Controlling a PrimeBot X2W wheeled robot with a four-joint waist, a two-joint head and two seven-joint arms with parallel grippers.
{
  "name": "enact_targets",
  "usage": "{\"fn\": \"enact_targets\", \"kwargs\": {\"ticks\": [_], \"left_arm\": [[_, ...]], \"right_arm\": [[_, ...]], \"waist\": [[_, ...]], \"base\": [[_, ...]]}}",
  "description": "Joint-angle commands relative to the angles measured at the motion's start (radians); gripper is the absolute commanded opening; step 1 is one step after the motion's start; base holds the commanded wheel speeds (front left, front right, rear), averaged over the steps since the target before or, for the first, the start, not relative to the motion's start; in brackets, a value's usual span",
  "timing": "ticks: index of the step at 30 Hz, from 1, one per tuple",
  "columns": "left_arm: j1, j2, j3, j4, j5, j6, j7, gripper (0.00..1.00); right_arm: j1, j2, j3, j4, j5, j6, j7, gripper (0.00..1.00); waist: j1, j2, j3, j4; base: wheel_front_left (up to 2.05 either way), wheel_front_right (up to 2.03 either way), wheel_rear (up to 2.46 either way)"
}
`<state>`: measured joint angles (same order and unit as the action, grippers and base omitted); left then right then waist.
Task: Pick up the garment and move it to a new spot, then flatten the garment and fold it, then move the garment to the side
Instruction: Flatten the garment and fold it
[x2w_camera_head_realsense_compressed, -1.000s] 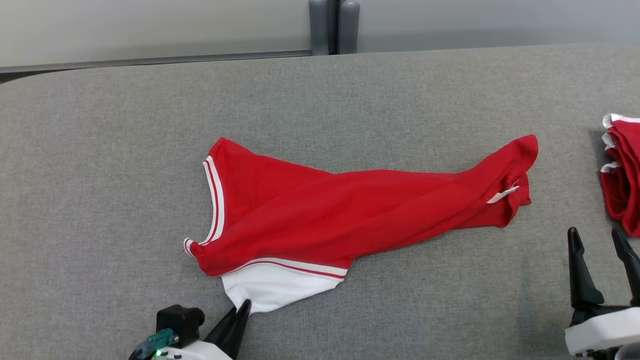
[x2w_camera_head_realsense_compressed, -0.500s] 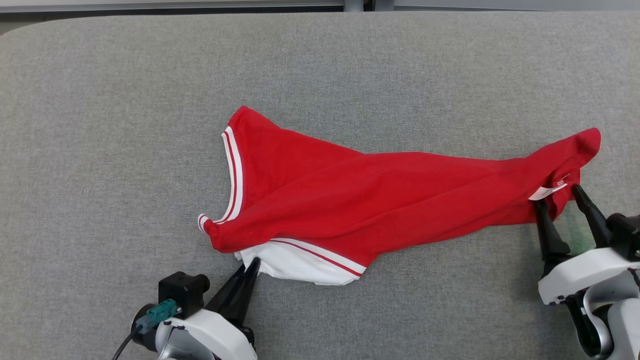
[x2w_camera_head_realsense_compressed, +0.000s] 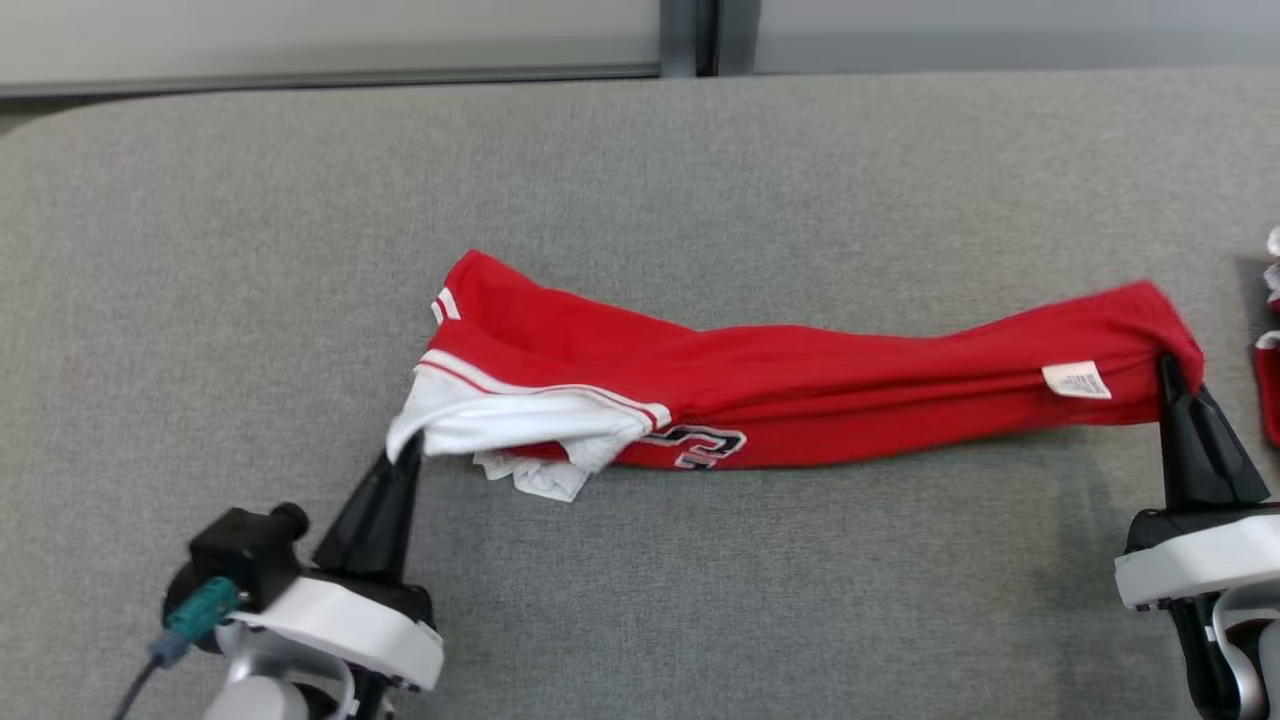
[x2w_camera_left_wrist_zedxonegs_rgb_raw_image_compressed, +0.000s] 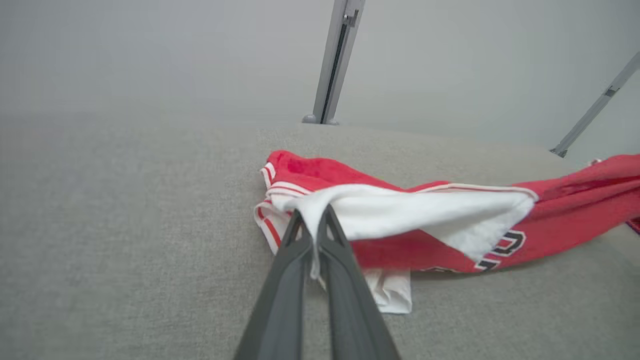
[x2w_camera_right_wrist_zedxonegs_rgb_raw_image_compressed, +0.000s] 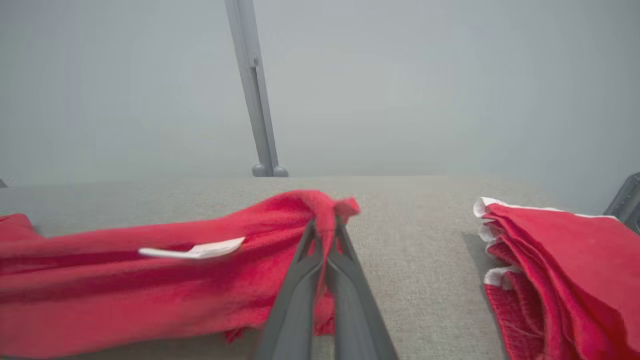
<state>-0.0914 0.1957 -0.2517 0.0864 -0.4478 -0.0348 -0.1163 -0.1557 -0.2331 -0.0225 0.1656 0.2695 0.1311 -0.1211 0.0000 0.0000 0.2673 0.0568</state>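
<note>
We have it by both ends | left gripper (x2w_camera_head_realsense_compressed: 408, 452) pinched tight on a white corner of the red jersey (x2w_camera_head_realsense_compressed: 820, 390) | right gripper (x2w_camera_head_realsense_compressed: 1168, 372) pinched tight on its red end | jersey stretched across the grey table (x2w_camera_head_realsense_compressed: 640, 200) | to do: move, flatten, fold, put aside

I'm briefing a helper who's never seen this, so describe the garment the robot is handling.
On the grey table, the garment is the long red one across the middle, pinched at its ends by the left gripper and right gripper. Unlike the folded red pile at the right edge, it shows a white panel and tag.
</note>
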Motion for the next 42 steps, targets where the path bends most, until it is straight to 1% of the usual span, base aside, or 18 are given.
{"fn": "enact_targets", "kwargs": {"ticks": [1, 6, 10, 11, 13, 17, 20, 24, 28, 31, 34, 37, 42], "left_arm": [[-0.009, 0.02, 0.019, -0.032, 0.003, 0.012, -0.003, 0.0], [-0.037, 0.065, 0.07, -0.189, 0.018, 0.045, 0.002, 0.0], [-0.08, 0.089, 0.099, -0.328, 0.036, 0.07, 0.017, 0.0], [-0.08, 0.089, 0.099, -0.328, 0.036, 0.07, 0.017, 0.0], [-0.119, 0.1, 0.114, -0.393, 0.05, 0.08, 0.023, 0.0], [-0.199, 0.13, 0.141, -0.494, 0.07, 0.1, 0.069, 0.0], [-0.264, 0.151, 0.157, -0.557, 0.078, 0.108, 0.108, 0.0], [-0.33, 0.169, 0.162, -0.59, 0.079, 0.111, 0.158, 0.0], [-0.377, 0.158, 0.147, -0.552, 0.05, 0.1, 0.183, 0.0], [-0.423, 0.148, 0.131, -0.467, 0.023, 0.08, 0.185, 0.0], [-0.5, 0.134, 0.117, -0.35, -0.002, 0.055, 0.177, 0.0], [-0.612, 0.12, 0.11, -0.217, -0.008, 0.027, 0.142, 0.0], [-0.836, 0.089, 0.107, 0.018, 0.001, -0.008, 0.047, 0.0]], "right_arm": [[0.016, -0.001, -0.007, -0.034, 0.008, -0.001, 0.001, 0.0], [0.045, -0.006, -0.028, -0.199, 0.012, -0.001, 0.039, 0.0], [0.05, -0.021, -0.046, -0.335, 0.023, -0.001, 0.089, 0.0], [0.05, -0.021, -0.046, -0.335, 0.023, -0.001, 0.089, 0.0], [0.048, -0.034, -0.057, -0.397, 0.027, -0.001, 0.119, 0.0], [0.055, -0.059, -0.078, -0.516, 0.026, -0.001, 0.179, 0.0], [0.053, -0.068, -0.093, -0.58, 0.032, -0.001, 0.22, 0.0], [0.05, -0.066, -0.109, -0.617, 0.045, -0.001, 0.258, 0.0], [0.036, -0.06, -0.106, -0.597, 0.064, -0.001, 0.274, 0.0], [0.015, -0.07, -0.095, -0.559, 0.076, -0.001, 0.273, 0.0], [-0.033, -0.096, -0.085, -0.51, 0.09, -0.001, 0.263, 0.0], [-0.132, -0.124, -0.063, -0.437, 0.109, -0.001, 0.241, 0.0], [-0.377, -0.155, 0.014, -0.271, 0.131, -0.001, 0.189, 0.0]], "waist": [[0.0, 0.0, -0.048, -0.021], [0.0, 0.0, -0.123, -0.039], [0.0, 0.0, -0.181, -0.044], [0.0, 0.0, -0.181, -0.044], [0.0, 0.0, -0.209, -0.045], [0.0, 0.0, -0.263, -0.048], [0.0, 0.0, -0.287, -0.054], [0.0, 0.0, -0.298, -0.061], [0.0, 0.0, -0.289, -0.06], [0.0, 0.0, -0.268, -0.053], [0.0, 0.0, -0.218, -0.04], [0.0, 0.0, -0.163, -0.038], [0.0, 0.0, -0.101, -0.042]], "base": [[0.0, 0.0, 0.0], [0.0, 0.0, 0.0], [0.0, 0.0, 0.0], [0.0, 0.0, 0.0], [0.0, 0.0, 0.0], [0.0, 0.0, 0.0], [0.0, 0.0, 0.0], [0.0, 0.0, 0.0], [0.0, 0.0, 0.0], [0.0, 0.0, 0.0], [0.0, 0.0, 0.0], [0.0, 0.0, 0.0], [0.0, 0.0, 0.0]]}}
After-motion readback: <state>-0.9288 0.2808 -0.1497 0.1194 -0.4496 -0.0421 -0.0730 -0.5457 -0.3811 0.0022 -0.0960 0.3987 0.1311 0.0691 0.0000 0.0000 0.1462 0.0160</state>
